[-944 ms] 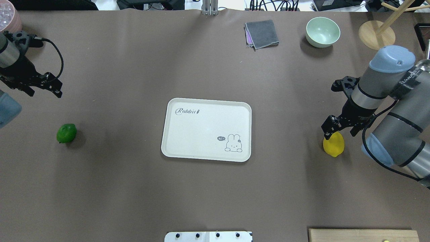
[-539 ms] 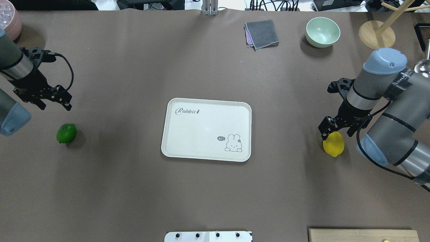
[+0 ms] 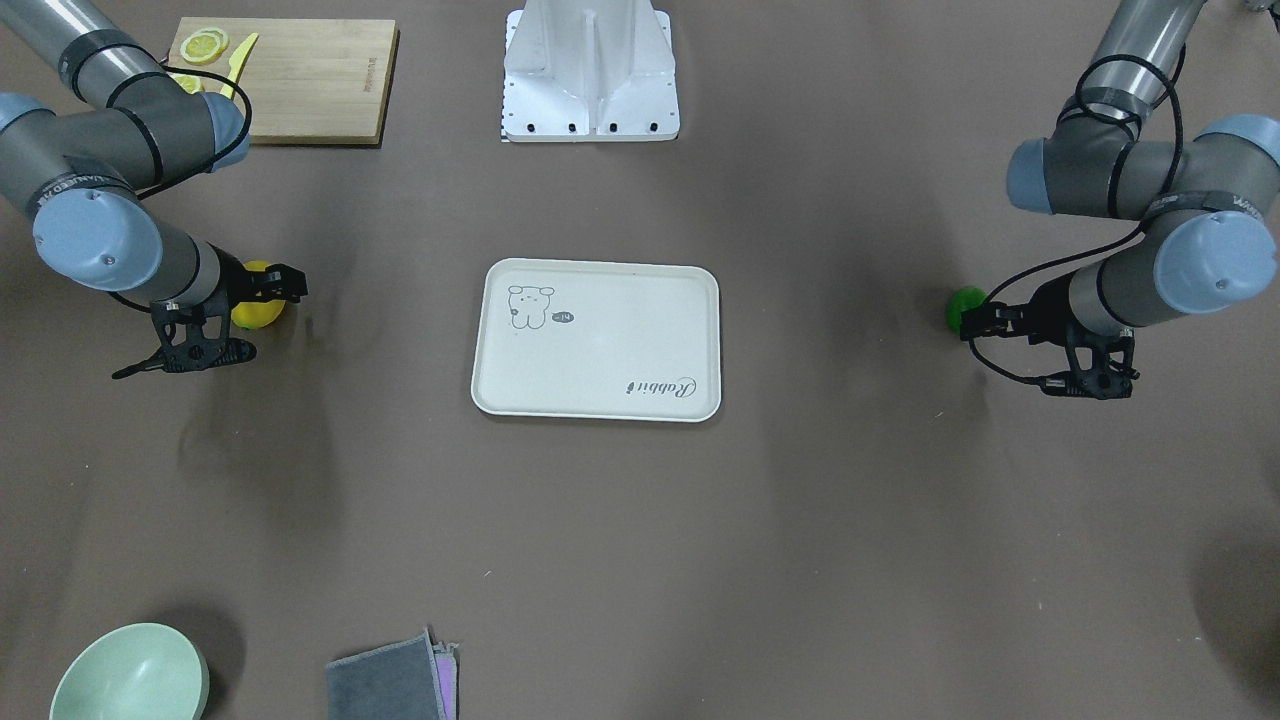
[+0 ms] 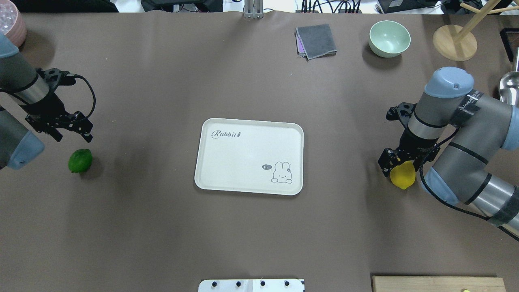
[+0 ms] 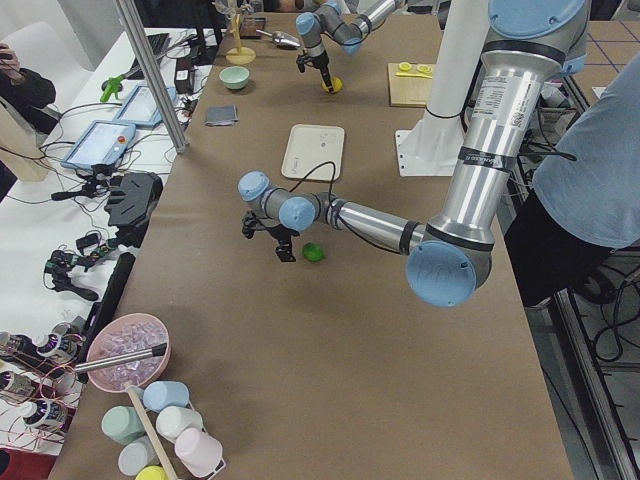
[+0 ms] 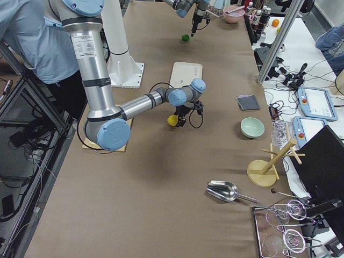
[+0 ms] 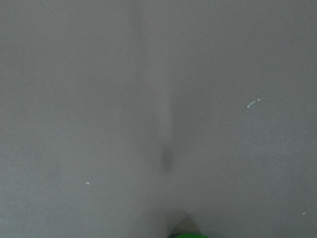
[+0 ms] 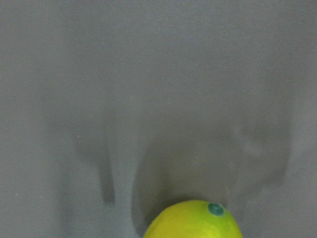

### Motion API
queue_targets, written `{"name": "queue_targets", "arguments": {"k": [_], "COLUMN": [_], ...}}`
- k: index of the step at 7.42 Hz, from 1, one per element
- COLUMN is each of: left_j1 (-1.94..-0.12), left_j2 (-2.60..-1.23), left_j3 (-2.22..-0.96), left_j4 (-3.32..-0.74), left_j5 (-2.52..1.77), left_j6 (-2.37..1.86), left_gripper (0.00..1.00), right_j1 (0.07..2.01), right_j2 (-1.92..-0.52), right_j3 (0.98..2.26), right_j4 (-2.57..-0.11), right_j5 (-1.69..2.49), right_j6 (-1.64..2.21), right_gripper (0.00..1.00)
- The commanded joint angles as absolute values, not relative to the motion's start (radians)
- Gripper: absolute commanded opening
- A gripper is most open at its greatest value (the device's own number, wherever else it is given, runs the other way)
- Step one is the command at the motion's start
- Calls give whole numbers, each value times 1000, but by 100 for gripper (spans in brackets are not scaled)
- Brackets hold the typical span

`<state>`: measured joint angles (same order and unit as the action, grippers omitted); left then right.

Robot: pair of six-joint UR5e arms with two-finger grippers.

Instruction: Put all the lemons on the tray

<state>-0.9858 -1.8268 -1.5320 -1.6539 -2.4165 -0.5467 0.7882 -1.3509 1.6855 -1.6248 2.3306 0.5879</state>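
Observation:
The yellow lemon (image 4: 403, 177) lies on the table right of the cream-white tray (image 4: 247, 154). The green lemon (image 4: 80, 160) lies far to the tray's left. My right gripper (image 4: 397, 164) is open, its fingers standing on either side of the yellow lemon's far end; the lemon fills the bottom of the right wrist view (image 8: 193, 222). My left gripper (image 4: 74, 137) is open and empty, just beyond the green lemon and apart from it; a green sliver shows in the left wrist view (image 7: 190, 235). The tray holds nothing.
A pale green bowl (image 4: 389, 38), a folded grey cloth (image 4: 316, 40) and a wooden stand (image 4: 454, 41) are at the far right edge. A wooden cutting board (image 3: 290, 80) with lemon slices lies near the robot's base (image 3: 590, 75). A pink bowl (image 4: 10, 24) is far left.
Both arms have moved toward their lemons. The left gripper has come nearer and right, close to the green lemon. The right gripper has moved down and settled over the yellow lemon.

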Motion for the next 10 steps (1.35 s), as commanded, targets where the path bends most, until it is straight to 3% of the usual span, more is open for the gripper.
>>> {"name": "queue_targets", "arguments": {"k": [1, 3, 4, 7, 10], "left_j1": [-959, -951, -940, -922, -920], "left_j2": [-1829, -1830, -1830, -1829, -1818], "left_j3": [-1522, -1491, -1479, -1476, -1483], "left_j4": [-1649, -1649, -1649, -1641, -1635], "left_j5": [-2418, -2468, -2473, -2506, -2533], "left_j6": [-551, -551, -551, -552, -551], "left_gripper": [97, 97, 97, 97, 97], "right_j1": [769, 796, 804, 810, 796], "right_j2": [-1354, -1359, -1355, -1342, -1195], "right_j3": [1686, 1687, 1689, 1716, 1684], "right_j4": [-1632, -1643, -1660, -1657, -1651], "right_j5": [2341, 2388, 2396, 2395, 2395], "right_j6": [583, 580, 580, 580, 578], "right_gripper": [82, 42, 29, 27, 27]}}
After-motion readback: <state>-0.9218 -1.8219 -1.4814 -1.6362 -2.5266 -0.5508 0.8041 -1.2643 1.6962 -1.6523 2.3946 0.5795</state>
